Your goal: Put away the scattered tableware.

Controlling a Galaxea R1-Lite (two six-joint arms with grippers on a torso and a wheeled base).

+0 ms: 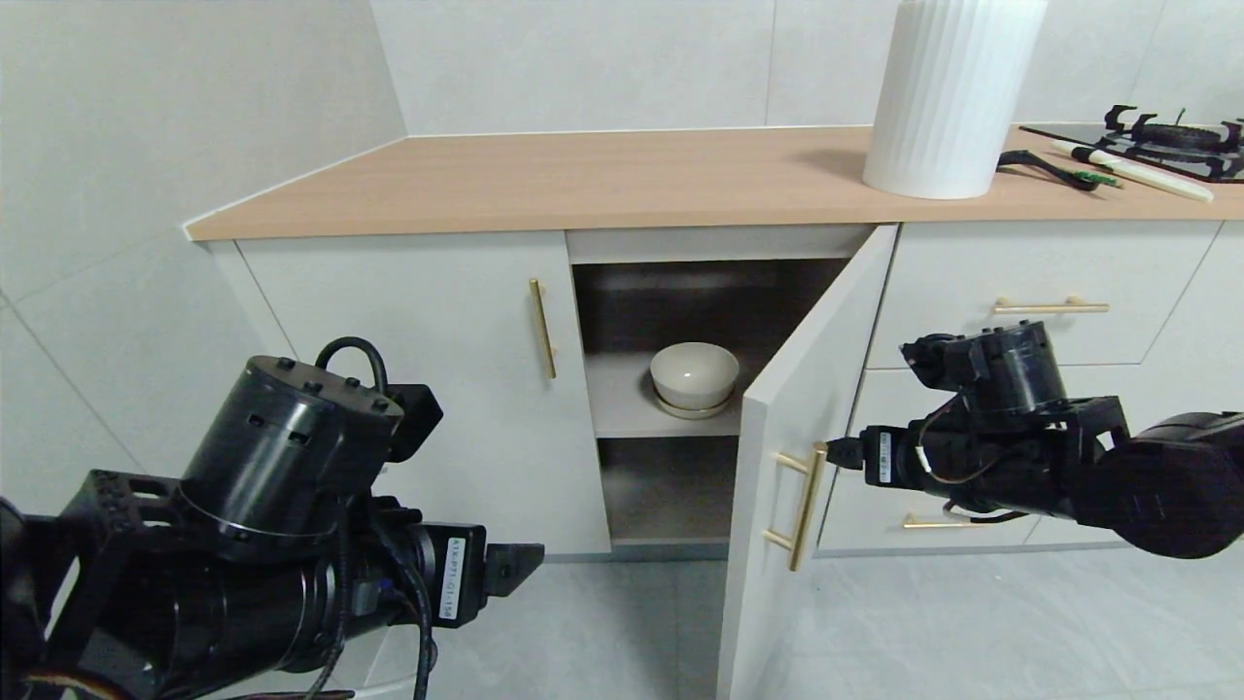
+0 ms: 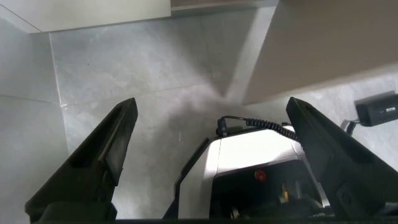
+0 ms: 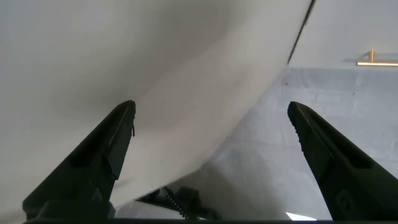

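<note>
A cream bowl sits on a small plate on the middle shelf of the open cupboard. The cupboard's door is swung out toward me, its gold handle facing right. My right gripper is level with the top of that handle and just beside it; in the right wrist view the gripper is open, with the door's pale face spanning the gap. My left gripper hangs low in front of the shut left door, over the floor, and it is open and holds nothing.
On the wooden counter stand a tall white ribbed vessel, a black-handled tool, a white-handled utensil and a gas hob. Drawers with gold handles lie behind the right arm. Grey floor tiles lie open below.
</note>
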